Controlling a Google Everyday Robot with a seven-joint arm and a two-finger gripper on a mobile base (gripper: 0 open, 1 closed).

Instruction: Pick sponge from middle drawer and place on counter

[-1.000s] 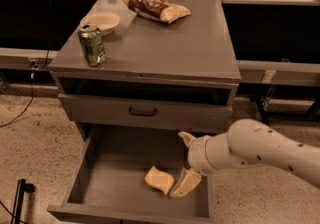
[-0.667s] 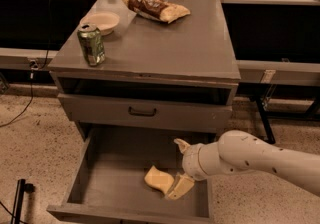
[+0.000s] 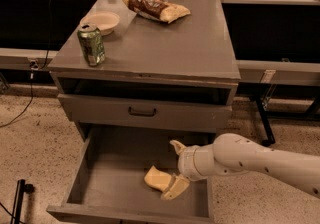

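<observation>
A: What's on the counter (image 3: 165,50)?
B: Green soda can (image 3: 91,44), bowl (image 3: 102,20), snack bag (image 3: 155,7).
A: The sponge (image 3: 156,178)?
B: On the open middle drawer (image 3: 112,180) floor. The gripper (image 3: 171,169) is just right of it, fingers (image 3: 176,188) spread apart, the lower one against the sponge.

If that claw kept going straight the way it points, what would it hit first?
Most likely the sponge, lying on the middle drawer floor right ahead of the open gripper, though depth is hard to judge.
</observation>
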